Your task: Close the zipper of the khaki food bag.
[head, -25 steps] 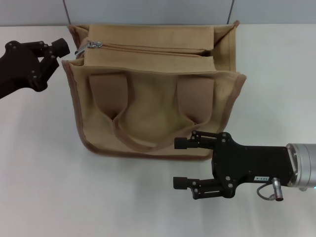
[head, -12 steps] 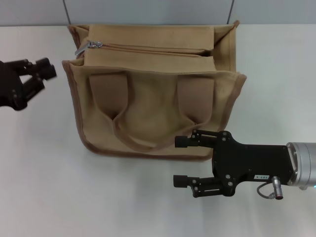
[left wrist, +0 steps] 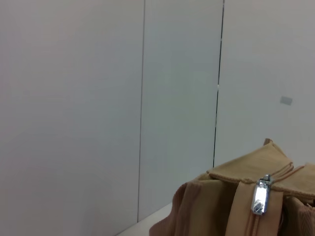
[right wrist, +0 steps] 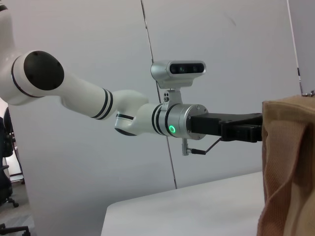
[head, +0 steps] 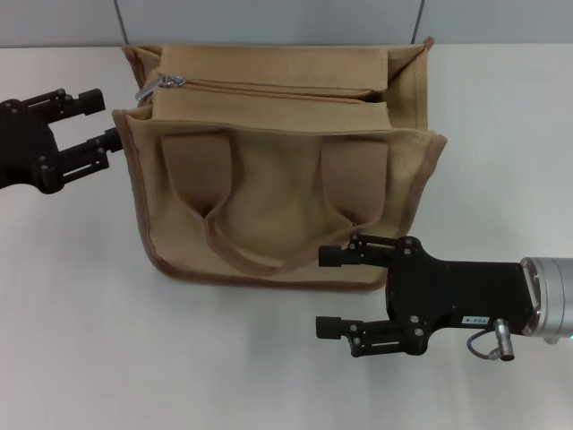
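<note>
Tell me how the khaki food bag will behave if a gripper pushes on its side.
The khaki food bag is canvas with slack, curving handles, so its wall would probably dent rather than resist. Its broad, boxy base suggests sliding on the smooth table, not tipping. The left gripper already sits beside that wall.

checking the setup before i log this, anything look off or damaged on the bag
Nothing looks damaged. The khaki food bag stands upright on the white table, handles lying flat on its front. The zipper pull sits at the bag's left end. The left pincer is open beside that corner; the right pincer is open near the front.
</note>
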